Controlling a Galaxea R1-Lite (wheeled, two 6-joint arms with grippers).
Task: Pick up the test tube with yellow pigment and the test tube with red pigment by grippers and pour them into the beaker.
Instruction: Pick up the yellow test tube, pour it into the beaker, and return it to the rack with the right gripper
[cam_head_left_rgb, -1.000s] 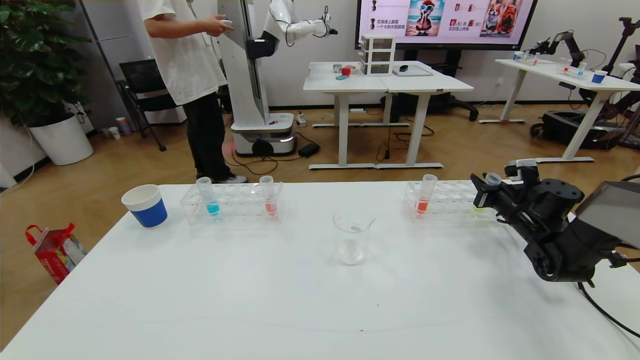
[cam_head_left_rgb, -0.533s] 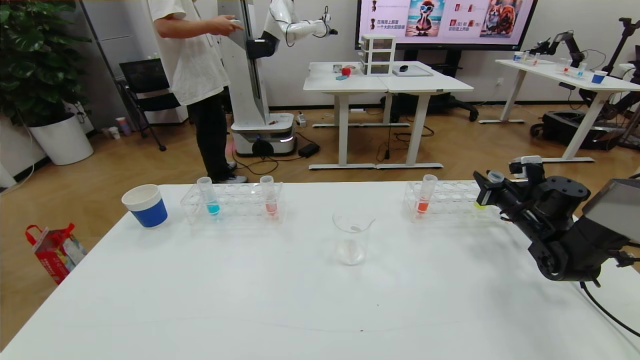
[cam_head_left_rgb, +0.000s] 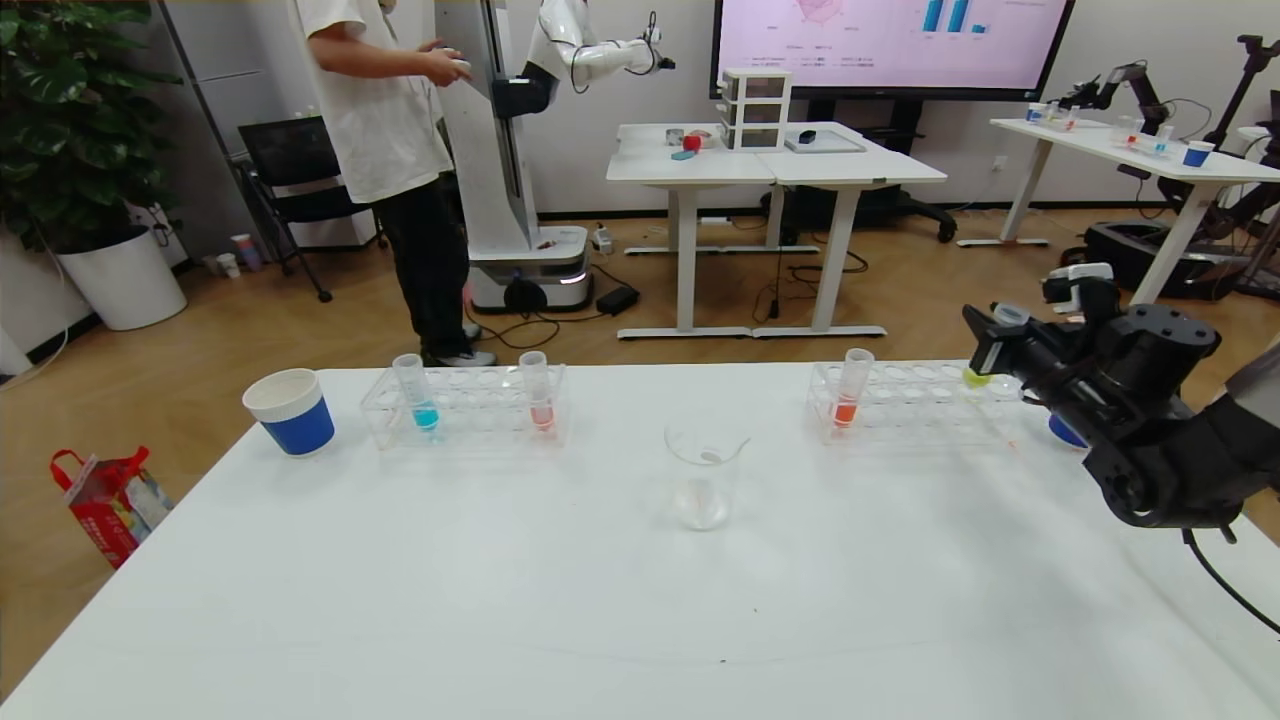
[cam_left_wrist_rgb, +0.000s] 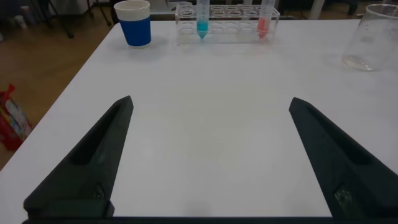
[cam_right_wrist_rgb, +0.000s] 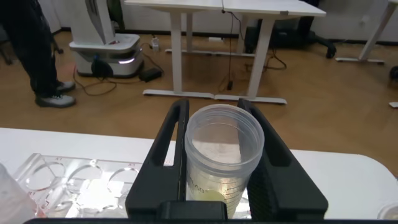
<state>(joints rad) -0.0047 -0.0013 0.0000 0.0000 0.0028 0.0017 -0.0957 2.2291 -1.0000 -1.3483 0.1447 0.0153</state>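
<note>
On the white worktop (cam_head_left_rgb: 560, 600), a blue cup (cam_head_left_rgb: 290, 411) stands far left beside a clear rack (cam_head_left_rgb: 465, 405) holding a blue-liquid tube (cam_head_left_rgb: 415, 392) and the red tube (cam_head_left_rgb: 538, 392). Our left hand (cam_left_wrist_rgb: 211, 155) hangs low over the near left of the worktop, fingers spread wide and empty. At centre sits the beaker (cam_head_left_rgb: 704, 475), with no coloured liquid in it that we can see.

Farther right, a second rack (cam_head_left_rgb: 905, 400) keeps an orange-red tube (cam_head_left_rgb: 852, 388). At far right our right hand (cam_head_left_rgb: 990, 345) pinches the yellow tube (cam_head_left_rgb: 993, 345) by its upper part, its yellow-green tip showing just above that rack's right end; the wrist view shows both fingers pressed against the tube's sides.

We judge the lift to be the step in hand. To do it well we should keep the tube upright until its tip is clear of the rack, carry it left to the beaker, and tilt only once the mouth is over the rim, so nothing spills on the worktop.
</note>
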